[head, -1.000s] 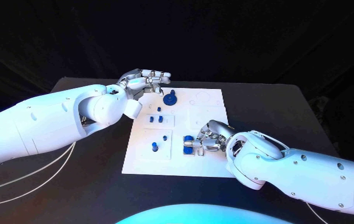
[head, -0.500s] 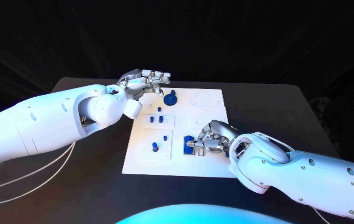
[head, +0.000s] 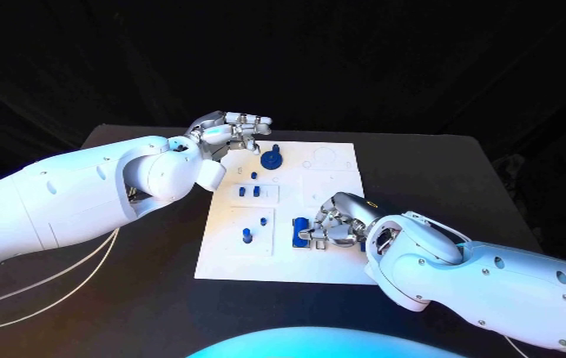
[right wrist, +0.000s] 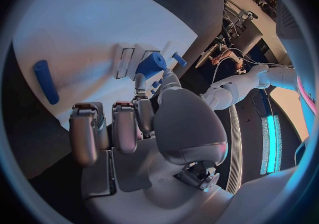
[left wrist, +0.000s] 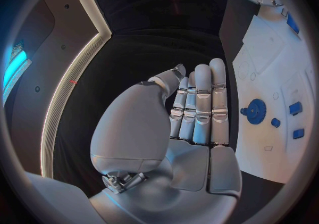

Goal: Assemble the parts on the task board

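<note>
Right hand [head: 336, 223] lies low over the near right part of the task board [head: 330, 260], its fingers curled down around a blue cylindrical part [right wrist: 151, 64] that lies on its side at a white slotted holder; whether it truly grips the part I cannot tell. No writing or label can be read anywhere on the white board. Beside that hand a blue bar [right wrist: 45, 81] lies flat on the board. Farther off, small blue pegs [head: 248, 190] stand upright in the middle recesses, then a blue gear [head: 272, 159] lies flat near the far edge. Left hand [head: 234, 131] hovers at the board's far left corner above the black worktop [head: 472, 178], fingers straight and close together, holding nothing.
</note>
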